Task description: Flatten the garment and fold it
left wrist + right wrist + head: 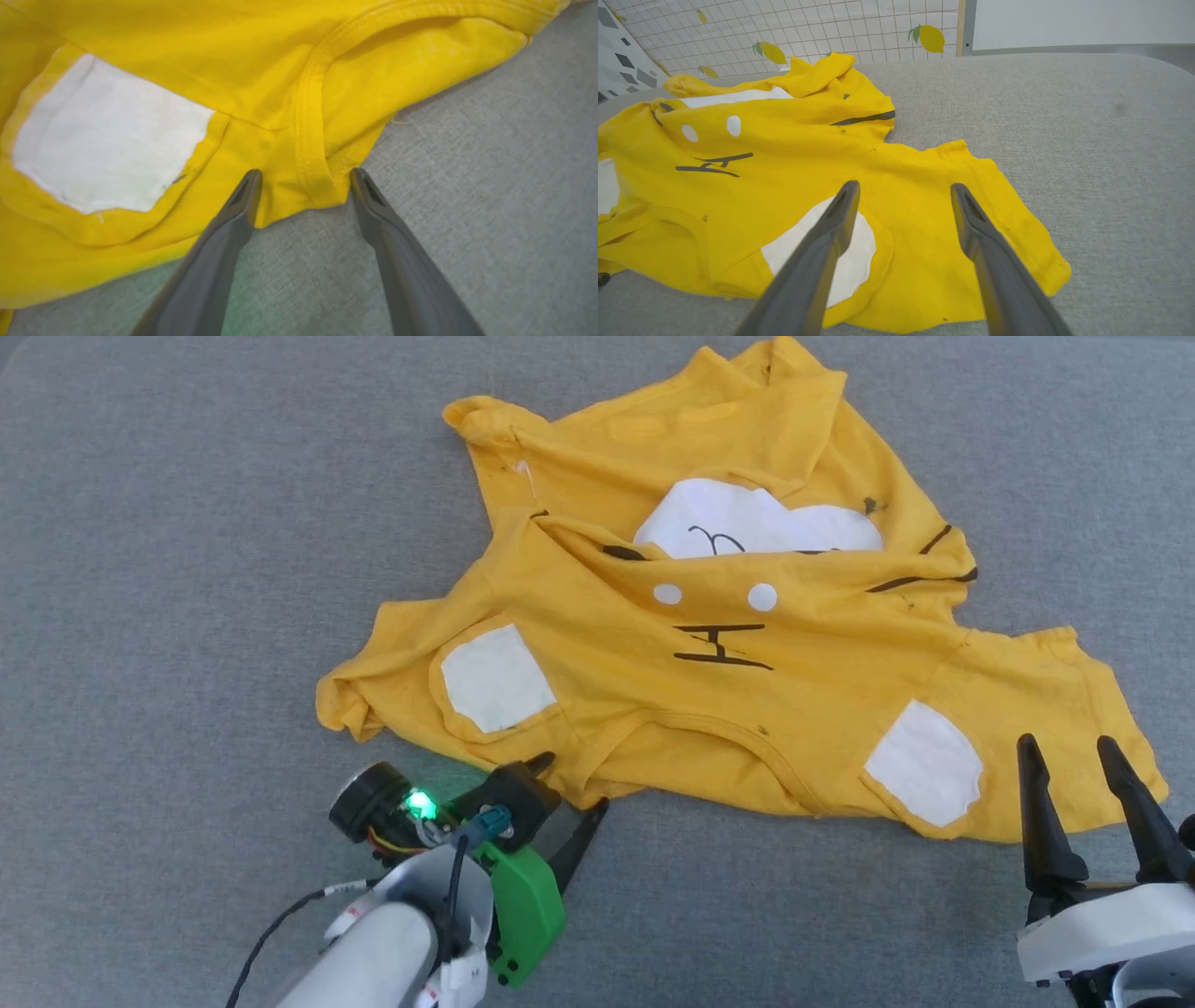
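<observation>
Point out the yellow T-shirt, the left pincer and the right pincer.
yellow T-shirt (719, 695): head view, cloth below the mouth print.
left pincer (306, 173): left wrist view, midway between fingertips.
right pincer (904, 186): right wrist view, midway between fingertips.

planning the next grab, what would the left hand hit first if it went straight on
Most likely the ribbed neckline of the crumpled bright yellow T-shirt, right ahead of the open left hand; its height above the cloth is unclear.
</observation>
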You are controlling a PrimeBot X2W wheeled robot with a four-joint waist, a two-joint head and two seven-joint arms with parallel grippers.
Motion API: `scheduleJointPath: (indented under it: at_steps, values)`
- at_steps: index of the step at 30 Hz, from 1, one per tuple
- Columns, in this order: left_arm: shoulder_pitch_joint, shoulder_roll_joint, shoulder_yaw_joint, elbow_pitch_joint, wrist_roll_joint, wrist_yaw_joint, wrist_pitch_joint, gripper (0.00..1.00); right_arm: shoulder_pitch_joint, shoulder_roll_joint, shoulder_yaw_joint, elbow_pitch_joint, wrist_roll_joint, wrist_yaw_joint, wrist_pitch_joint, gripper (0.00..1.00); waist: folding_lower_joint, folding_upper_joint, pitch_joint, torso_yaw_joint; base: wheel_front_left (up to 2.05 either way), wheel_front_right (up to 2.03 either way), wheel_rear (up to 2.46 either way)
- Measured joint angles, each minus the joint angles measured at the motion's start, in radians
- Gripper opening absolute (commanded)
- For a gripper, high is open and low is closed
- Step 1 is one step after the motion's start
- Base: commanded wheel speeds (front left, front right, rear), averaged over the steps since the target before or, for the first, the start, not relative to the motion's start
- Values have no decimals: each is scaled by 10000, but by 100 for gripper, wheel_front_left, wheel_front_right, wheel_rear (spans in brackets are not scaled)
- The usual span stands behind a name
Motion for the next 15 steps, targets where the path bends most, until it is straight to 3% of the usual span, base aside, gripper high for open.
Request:
scheduleJointPath:
  at_steps: [1,2,9,15]
  values:
    - [-131,13,-109,167,-82,-2,50,70,-8,2,8,6,0,0,0,100,0,0,17,-33,0,0,0]
    - [-267,54,-261,280,-153,-2,104,1,-8,0,13,13,0,0,0,100,0,0,23,-60,0,0,0]
    - [-410,-48,-201,173,-1476,-2,44,0,-20,0,-58,128,2,0,-4,100,0,0,-258,-7,0,0,0]
    - [161,-345,-326,-2021,-3196,-2,1097,0,-14,0,-209,219,2,0,42,100,0,0,-769,188,0,0,0]
